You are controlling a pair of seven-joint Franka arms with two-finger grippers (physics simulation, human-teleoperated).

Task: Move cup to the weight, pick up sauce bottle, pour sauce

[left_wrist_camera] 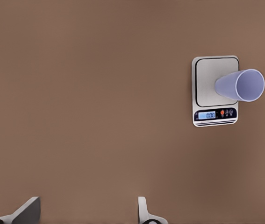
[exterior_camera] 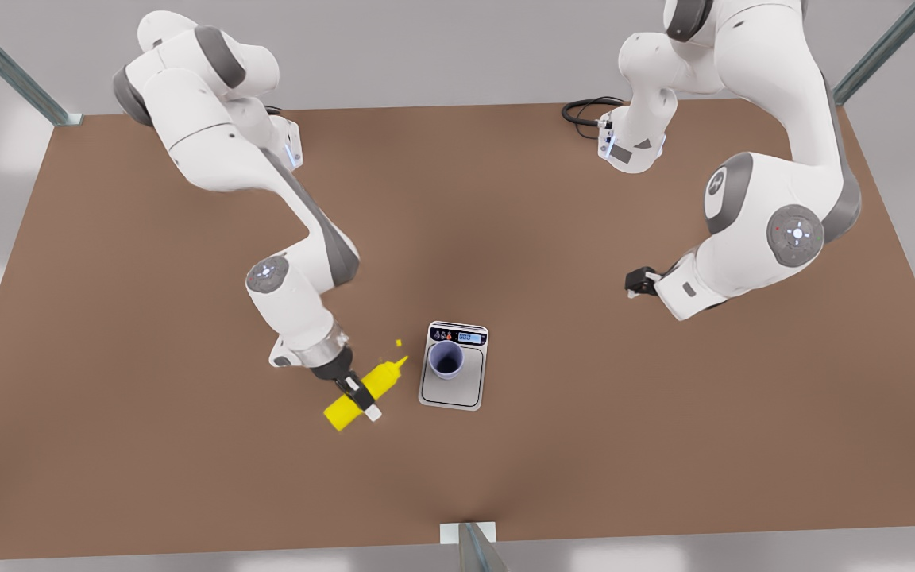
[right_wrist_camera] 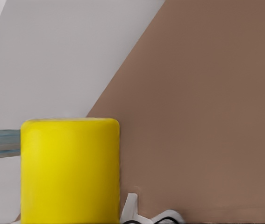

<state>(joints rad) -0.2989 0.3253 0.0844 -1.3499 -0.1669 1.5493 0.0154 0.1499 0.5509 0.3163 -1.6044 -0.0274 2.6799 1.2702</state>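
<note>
1. Front view: the brown table [exterior_camera: 148,413] is seen from above, with the weight [exterior_camera: 454,367] lying near its centre, a little toward 6 o'clock.
2. The cup [exterior_camera: 446,359] is seen standing upright on the steel plate of the weight, toward the end with the black panel and blue display at 12 o'clock.
3. The sauce bottle [exterior_camera: 365,386] is held at 9 o'clock of the weight, close to it but apart, and is tilted with its thin nozzle aimed toward the cup at about 2 o'clock.
4. The right gripper [exterior_camera: 359,395] is clamped across the bottle's yellow body near its middle, on the arm at the front view's left.
5. A small yellow speck [exterior_camera: 399,342] is seen just beyond the nozzle tip, at about 10 o'clock of the weight.
6. The left gripper [exterior_camera: 638,282] is held well apart from the weight, at about 2 o'clock of it, on the waiting arm at the front view's right; its fingers [left_wrist_camera: 144,212] are spread wide with nothing between them.
7. Left wrist view: the weight [left_wrist_camera: 207,91] and the lavender cup [left_wrist_camera: 239,85] on it are seen far off over bare table.
8. Right wrist view: the side of the bottle's yellow body [right_wrist_camera: 70,170] is seen close up, with table [right_wrist_camera: 207,116] and grey wall behind.
</note>
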